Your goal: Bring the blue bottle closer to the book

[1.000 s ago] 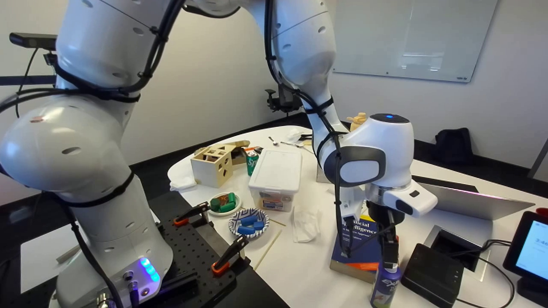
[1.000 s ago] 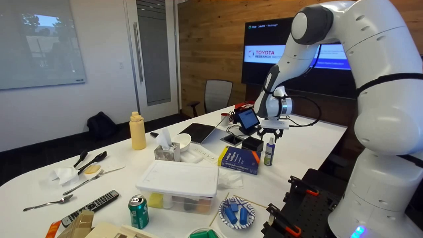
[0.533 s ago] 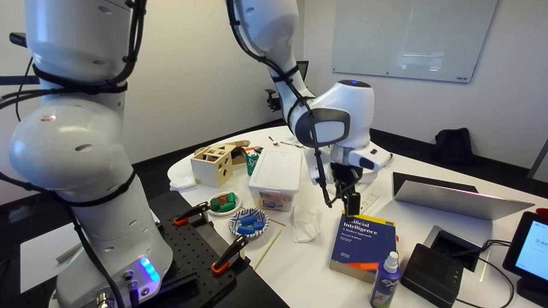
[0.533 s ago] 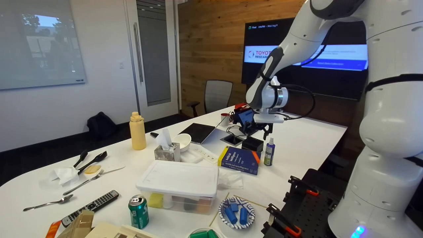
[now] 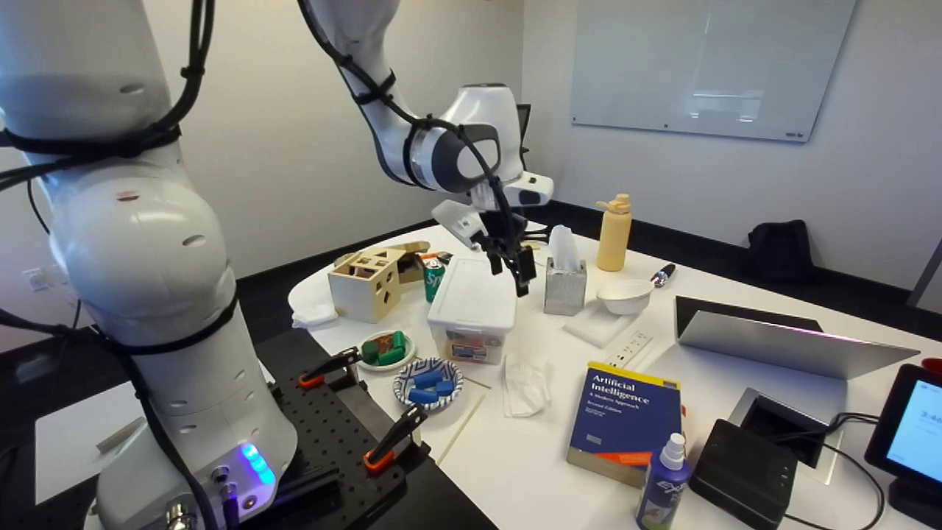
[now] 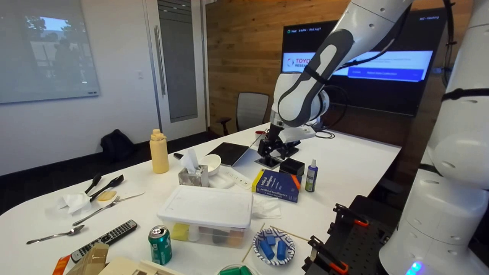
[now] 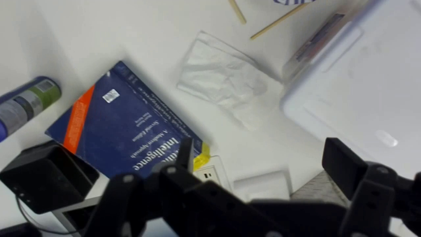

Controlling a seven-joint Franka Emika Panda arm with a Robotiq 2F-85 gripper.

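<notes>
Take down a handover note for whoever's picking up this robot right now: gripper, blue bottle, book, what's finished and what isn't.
Gripper: open, holding nothing, raised above the table.
Blue bottle: standing upright at the orange-striped end of the book, a narrow gap between them.
Book: lying flat, front cover up, with a black box close by.
Done: the bottle is free and right beside the book, so the job looks complete.
Left: probably nothing beyond parking the gripper; close the gap only if contact is wanted.
</notes>
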